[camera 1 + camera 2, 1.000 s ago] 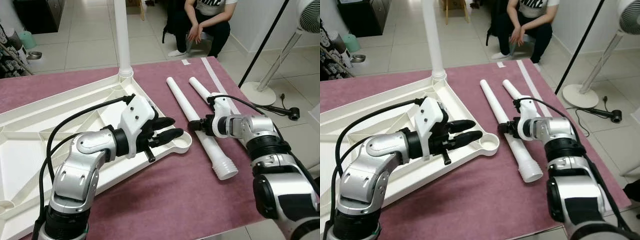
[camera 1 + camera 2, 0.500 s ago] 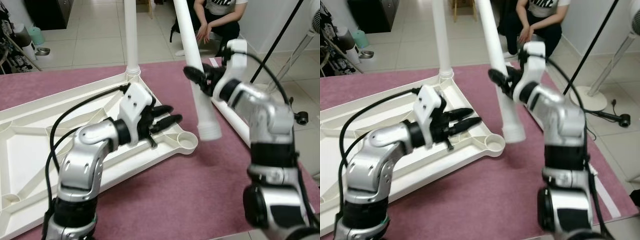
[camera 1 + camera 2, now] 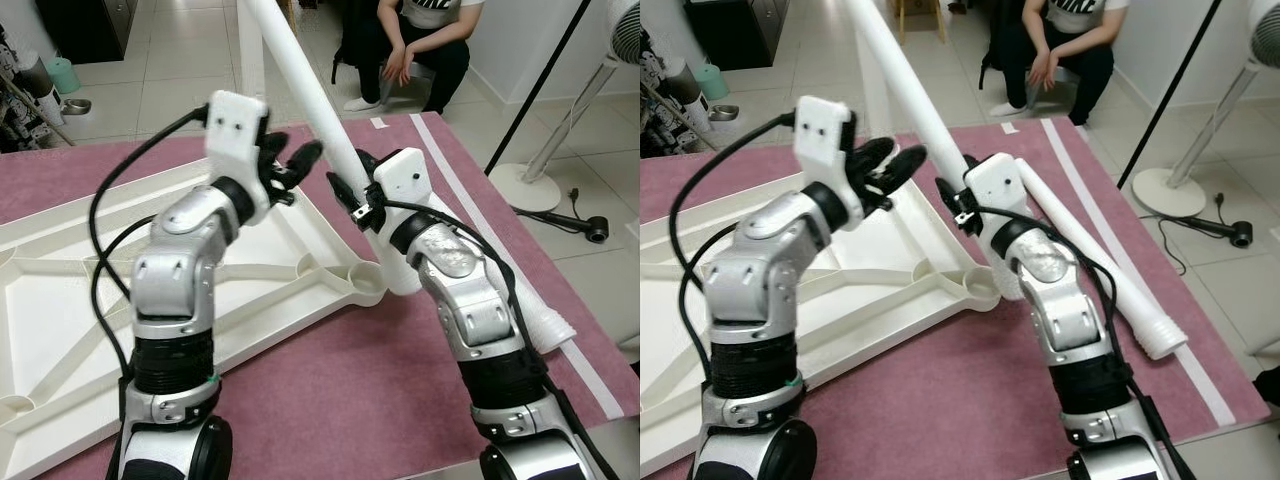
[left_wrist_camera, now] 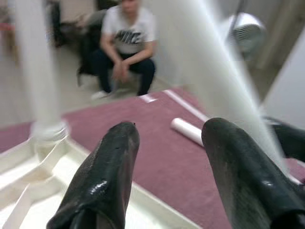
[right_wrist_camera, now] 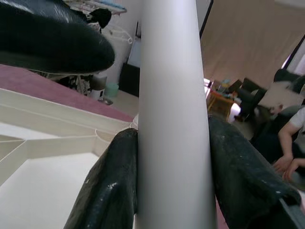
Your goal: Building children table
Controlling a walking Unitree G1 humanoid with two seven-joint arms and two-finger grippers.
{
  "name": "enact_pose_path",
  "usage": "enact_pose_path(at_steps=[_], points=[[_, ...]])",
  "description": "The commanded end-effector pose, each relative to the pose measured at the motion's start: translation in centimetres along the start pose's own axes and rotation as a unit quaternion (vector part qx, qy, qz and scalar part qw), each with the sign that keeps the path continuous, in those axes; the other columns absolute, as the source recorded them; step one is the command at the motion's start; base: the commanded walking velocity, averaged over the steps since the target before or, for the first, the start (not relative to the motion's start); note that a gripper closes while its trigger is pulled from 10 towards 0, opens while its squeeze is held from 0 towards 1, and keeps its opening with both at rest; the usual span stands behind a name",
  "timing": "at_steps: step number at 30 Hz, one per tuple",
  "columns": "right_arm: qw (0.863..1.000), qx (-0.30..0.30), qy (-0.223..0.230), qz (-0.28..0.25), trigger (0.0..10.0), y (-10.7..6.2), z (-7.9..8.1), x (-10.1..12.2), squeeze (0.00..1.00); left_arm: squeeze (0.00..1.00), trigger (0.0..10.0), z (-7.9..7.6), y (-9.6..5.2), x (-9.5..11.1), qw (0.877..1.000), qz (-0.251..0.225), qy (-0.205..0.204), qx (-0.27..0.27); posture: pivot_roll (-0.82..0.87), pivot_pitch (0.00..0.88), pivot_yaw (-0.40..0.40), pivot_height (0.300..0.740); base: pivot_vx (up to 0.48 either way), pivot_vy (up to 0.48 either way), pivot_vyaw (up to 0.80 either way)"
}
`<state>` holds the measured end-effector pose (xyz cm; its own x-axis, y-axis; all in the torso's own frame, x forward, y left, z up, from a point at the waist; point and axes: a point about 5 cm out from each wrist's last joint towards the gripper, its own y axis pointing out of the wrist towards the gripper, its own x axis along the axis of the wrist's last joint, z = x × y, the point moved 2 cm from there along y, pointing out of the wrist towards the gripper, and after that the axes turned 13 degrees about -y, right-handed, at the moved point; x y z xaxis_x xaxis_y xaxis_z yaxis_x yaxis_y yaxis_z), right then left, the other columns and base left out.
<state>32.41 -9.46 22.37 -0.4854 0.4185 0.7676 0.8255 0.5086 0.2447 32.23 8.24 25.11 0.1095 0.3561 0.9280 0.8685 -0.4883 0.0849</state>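
The right pincer (image 3: 345,190) clamped a tilted white leg (image 3: 305,85); the left pincer (image 3: 290,160), spread wide, hovered at its 9 o'clock.

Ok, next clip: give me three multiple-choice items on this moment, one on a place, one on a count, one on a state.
1. Where does the lower end of the held leg sit?
A. in the air beside the near corner socket of the tabletop
B. on the floor
C. against the fan

2. How many legs lie flat on the cloth?
A. none
B. one
C. three

3. What state is the right gripper in?
A. open and away from any leg
B. shut on the leg
C. resting on the cloth

Answers:
1 A, the tilted leg ends in the air beside the corner socket.
2 B, a single loose leg lies beside the tabletop.
3 B, the right wrist view shows a finger on each side of the leg, while the left gripper is open beside it.
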Motion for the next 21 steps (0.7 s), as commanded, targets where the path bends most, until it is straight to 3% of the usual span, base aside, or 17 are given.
enact_pose_path(at_steps=[1,4,5,7,8,10,11,13,19,20,21], points=[[1.0,0.0,-0.018,-0.019,10.0,0.2,0.6,0.3,0.0,0.0,10.0,-2.7,1.0,0.6,0.997,-0.023,-0.063,-0.029,0.03,0.0,0.042,0.74,0.0,0.0,0.0],[0.998,-0.005,-0.044,-0.036,10.0,0.3,0.8,0.5,0.0,0.0,10.0,-3.1,1.3,0.7,0.995,-0.02,-0.095,-0.035,0.03,0.0,0.042,0.74,0.0,0.0,0.0],[0.998,-0.007,-0.054,-0.042,10.0,0.4,0.9,0.6,0.0,1.0,10.0,-3.2,1.4,0.8,0.992,-0.021,-0.117,-0.039,0.03,0.0,0.041,0.74,0.0,0.0,0.0],[0.996,-0.01,-0.067,-0.05,10.0,0.5,1.0,0.6,0.0,1.0,10.0,-3.5,1.5,1.0,0.987,-0.025,-0.153,-0.048,0.03,0.0,0.041,0.74,0.0,0.0,0.0],[0.996,-0.014,-0.073,-0.052,10.0,0.6,1.0,0.5,0.0,0.89,10.0,-3.9,1.4,1.3,0.979,-0.029,-0.186,-0.073,0.04,0.0,0.043,0.74,0.0,0.0,0.0],[0.996,-0.017,-0.076,-0.053,10.0,0.6,0.9,0.4,0.0,0.89,10.0,-4.1,1.3,1.5,0.975,-0.029,-0.201,-0.089,0.04,0.0,0.044,0.74,0.0,0.0,0.0],[0.995,-0.022,-0.079,-0.054,10.0,0.7,0.7,0.4,0.0,0.0,10.0,-4.3,1.1,1.9,0.969,-0.037,-0.219,-0.108,0.04,0.0,0.044,0.74,0.0,0.0,0.0],[0.995,-0.033,-0.08,-0.054,10.0,0.8,0.2,0.3,0.0,0.0,10.0,-4.3,0.7,2.5,0.962,-0.052,-0.231,-0.135,0.04,0.0,0.045,0.74,0.0,0.0,0.0],[0.994,-0.045,-0.085,-0.056,10.0,0.9,-0.3,0.2,0.0,0.0,10.0,-4.2,0.3,3.0,0.961,-0.063,-0.223,-0.149,0.04,0.0,0.044,0.74,0.0,0.0,0.0],[0.992,-0.048,-0.096,-0.062,10.0,1.0,-0.5,0.3,0.0,1.0,10.0,-4.8,0.1,3.2,0.956,-0.066,-0.229,-0.169,0.04,0.0,0.044,0.74,0.0,0.0,0.0],[0.992,-0.048,-0.096,-0.062,10.0,1.0,-0.5,0.3,0.0,1.0,10.0,-4.8,0.1,3.2,0.956,-0.066,-0.229,-0.169,0.04,0.0,0.044,0.74,0.0,0.0,0.0]])
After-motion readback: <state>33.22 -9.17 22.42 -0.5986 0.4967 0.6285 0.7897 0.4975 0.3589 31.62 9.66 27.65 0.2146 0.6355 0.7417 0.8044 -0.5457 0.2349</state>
